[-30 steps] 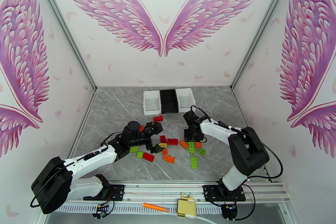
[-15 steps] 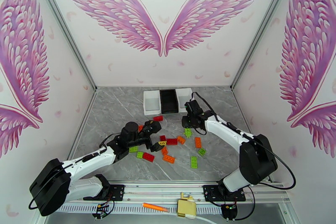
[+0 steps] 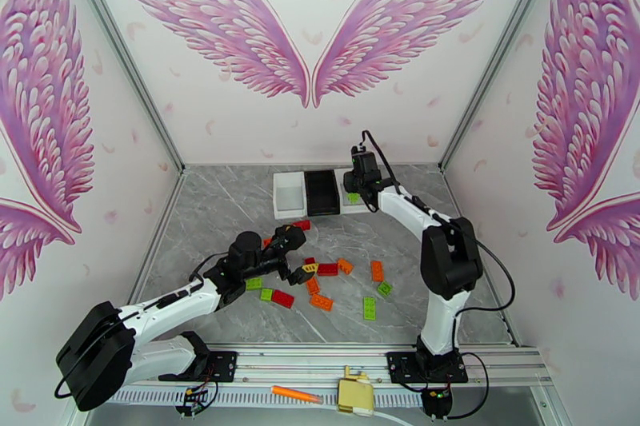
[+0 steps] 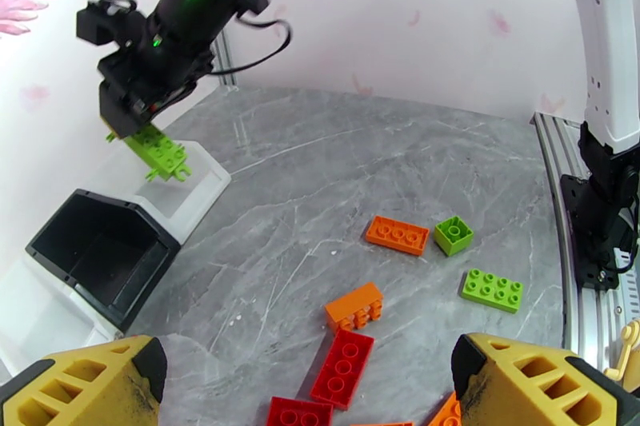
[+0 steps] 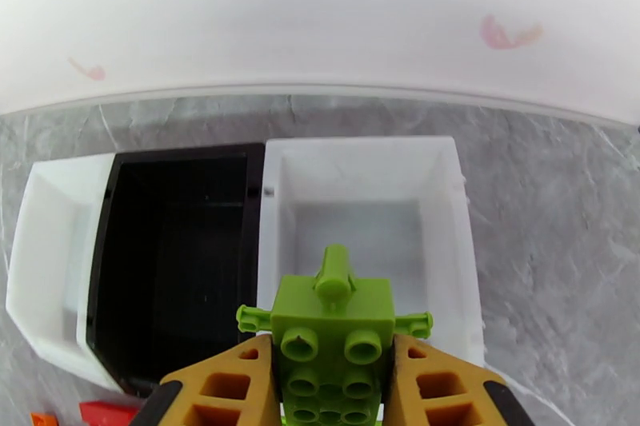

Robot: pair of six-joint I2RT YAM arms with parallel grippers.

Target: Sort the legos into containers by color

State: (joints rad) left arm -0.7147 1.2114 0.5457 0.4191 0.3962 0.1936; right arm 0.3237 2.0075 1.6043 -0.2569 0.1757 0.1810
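Note:
My right gripper [image 5: 332,388] is shut on a bright green lego [image 5: 332,340], which hangs just above the near rim of the right white container [image 5: 360,148]. The black container [image 5: 176,260] and the left white container [image 5: 48,252] sit beside it. From above, the right gripper [image 3: 354,192] is over that same container [image 3: 344,177]. My left gripper [image 3: 298,256] stands open and empty low over the scattered legos, among them a red one [image 4: 342,356], an orange one [image 4: 398,234] and a green one [image 4: 491,290]. Its yellow fingers [image 4: 88,384] frame the pile.
Several red, orange and green bricks lie mid-table, with one red brick [image 3: 302,224] close to the containers. An orange marker pen [image 3: 296,395] lies on the front rail by a yellow fitting [image 3: 356,394]. Walls close the table in on three sides.
My right gripper has carried the green lego from the pile back to above the right white container. The left arm has barely shifted.

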